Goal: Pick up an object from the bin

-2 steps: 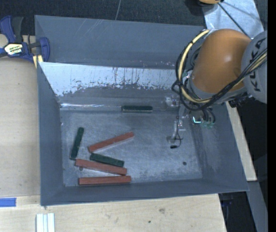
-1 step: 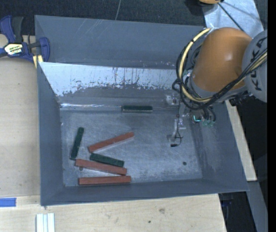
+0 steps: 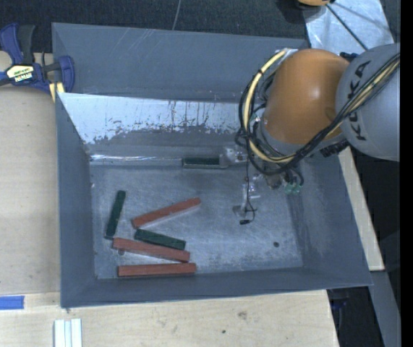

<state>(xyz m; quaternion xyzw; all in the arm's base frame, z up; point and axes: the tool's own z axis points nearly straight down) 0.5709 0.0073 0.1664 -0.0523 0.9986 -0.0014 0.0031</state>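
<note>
The gripper (image 3: 247, 212) is seen low over bare floor in the right-centre of the bin (image 3: 76, 194), hanging under the orange cover (image 3: 304, 96) of the arm (image 3: 380, 114). Nothing is seen held. Whether it is open or closed cannot be told.

No thing is under it. Nearest ones: a dark green stick (image 3: 201, 163) lying flat along the foot of the back wall, up and left of the gripper, and a tilted red-brown stick (image 3: 166, 212) to its left, apart from it. Further left a loose group is noted: an upright green stick (image 3: 115, 214), a short green stick (image 3: 160, 239), and two long red-brown sticks (image 3: 150, 249) (image 3: 156, 270) near the front wall.

Step judged: approach, no grasp begun. For a good pick, the tilted red-brown stick is probably best taken, as it lies clear along most of its length. The gripper should be shifted left, lined up across the stick's narrow width, and closed near its middle so it lifts level. The stick at the back wall is likely harder, since the wall leaves little room.

Writing: "KUKA" is read on the arm's grey casing. No labels are made out on the sticks.
</note>
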